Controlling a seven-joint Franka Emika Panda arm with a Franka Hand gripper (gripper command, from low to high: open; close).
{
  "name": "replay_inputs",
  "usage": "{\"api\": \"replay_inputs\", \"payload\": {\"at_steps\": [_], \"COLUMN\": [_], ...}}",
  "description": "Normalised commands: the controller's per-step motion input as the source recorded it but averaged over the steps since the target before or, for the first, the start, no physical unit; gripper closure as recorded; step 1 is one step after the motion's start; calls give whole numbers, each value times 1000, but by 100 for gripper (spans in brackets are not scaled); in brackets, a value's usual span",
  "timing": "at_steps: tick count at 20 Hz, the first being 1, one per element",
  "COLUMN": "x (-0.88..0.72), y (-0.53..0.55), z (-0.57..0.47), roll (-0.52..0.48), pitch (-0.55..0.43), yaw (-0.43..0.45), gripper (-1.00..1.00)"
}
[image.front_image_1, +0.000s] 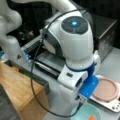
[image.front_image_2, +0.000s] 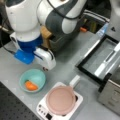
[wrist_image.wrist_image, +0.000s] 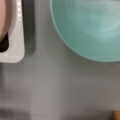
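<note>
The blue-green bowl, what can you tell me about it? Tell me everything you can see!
The round, pale blue-green bowl looks smooth and glossy, like ceramic or plastic. It stands upright on the grey table, in a front view's lower left. A small orange piece of food, perhaps a carrot, lies inside, by the rim. The bowl stands apart from the white hob with the pink pan. The wrist view shows its curved rim. The end effector is in view near the bowl.

In the wrist view, the curved rim of a pale teal bowl (wrist_image.wrist_image: 85, 32) fills the upper right, a white appliance corner (wrist_image.wrist_image: 16, 47) with a pinkish lid (wrist_image.wrist_image: 3, 17) (only a sliver at the left edge) sits apart from it, grey tabletop (wrist_image.wrist_image: 62, 87) between and below them.
</note>
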Motion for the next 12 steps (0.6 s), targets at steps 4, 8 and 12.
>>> {"api": "replay_inputs", "payload": {"at_steps": [4,8,12], "x": [-740,-495,-451], "y": [505,190,146], "z": [51,-147,-95], "roll": [-247,-244,-193], "pitch": [-89,-184,-176], "yaw": [-84,-33,-12], "gripper": [-100,-100,-100]}}
